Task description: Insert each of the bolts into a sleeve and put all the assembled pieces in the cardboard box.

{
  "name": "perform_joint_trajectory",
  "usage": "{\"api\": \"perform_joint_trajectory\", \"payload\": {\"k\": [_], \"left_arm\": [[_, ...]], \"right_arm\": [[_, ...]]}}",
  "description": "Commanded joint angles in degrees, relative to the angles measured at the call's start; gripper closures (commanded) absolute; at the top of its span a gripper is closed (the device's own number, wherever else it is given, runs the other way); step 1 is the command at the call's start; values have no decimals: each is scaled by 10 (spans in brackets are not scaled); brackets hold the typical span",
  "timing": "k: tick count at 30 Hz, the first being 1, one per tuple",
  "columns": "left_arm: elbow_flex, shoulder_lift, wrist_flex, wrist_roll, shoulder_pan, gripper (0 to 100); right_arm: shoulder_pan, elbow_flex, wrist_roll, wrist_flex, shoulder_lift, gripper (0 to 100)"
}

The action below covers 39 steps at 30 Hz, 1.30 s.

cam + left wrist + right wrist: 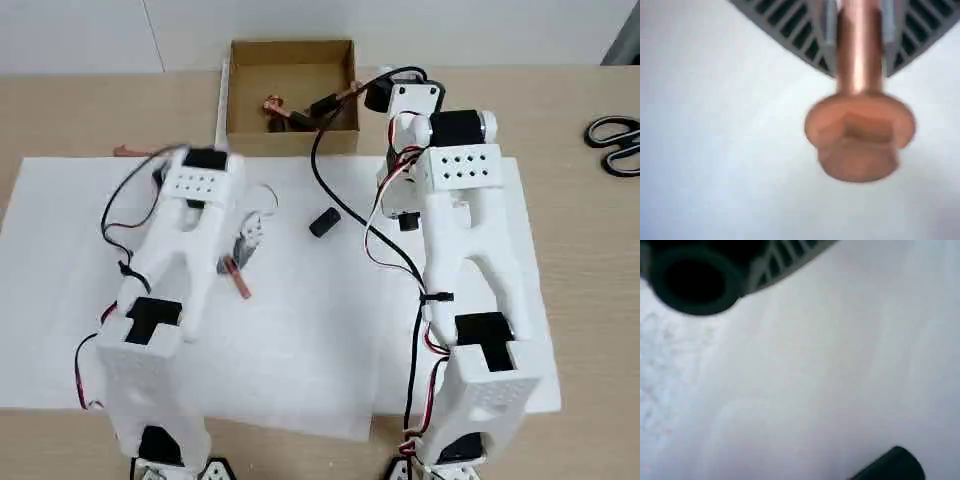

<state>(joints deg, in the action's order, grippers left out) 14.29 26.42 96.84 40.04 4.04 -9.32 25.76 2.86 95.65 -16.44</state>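
Note:
My left gripper [243,254] hangs over the white sheet, shut on a copper bolt [238,279]. In the left wrist view the gripper [858,45] clamps the shaft and the bolt's hex head [860,136] points away from it. My right gripper [404,214] is shut on a black sleeve [409,222] near the sheet's far right. The right wrist view shows that sleeve [692,282] with its bore open toward the camera. A loose black sleeve [324,221] lies between the arms, the same sleeve [890,467] that lies farther off in the right wrist view.
The cardboard box [240,125] stands at the table's far side with several copper and black pieces inside. Another copper bolt [128,152] lies beyond the sheet's far left edge. Scissors [615,140] rest at the far right. Cables trail from both arms.

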Motion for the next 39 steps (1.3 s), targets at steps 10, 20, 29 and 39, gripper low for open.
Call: {"api": "perform_joint_trajectory", "payload": {"k": [10,20,29,39], "left_arm": [[60,-113,33,-97,-7,993],[29,48,-30,-378,-60,993],[70,104,-42,-408,-76,989],[69,62,-39,-409,-77,944]], "right_arm": [[3,-3,1,7,134,995],[4,-66,1,5,176,995],[4,-66,1,6,176,995],[4,-66,1,6,176,995]]}}
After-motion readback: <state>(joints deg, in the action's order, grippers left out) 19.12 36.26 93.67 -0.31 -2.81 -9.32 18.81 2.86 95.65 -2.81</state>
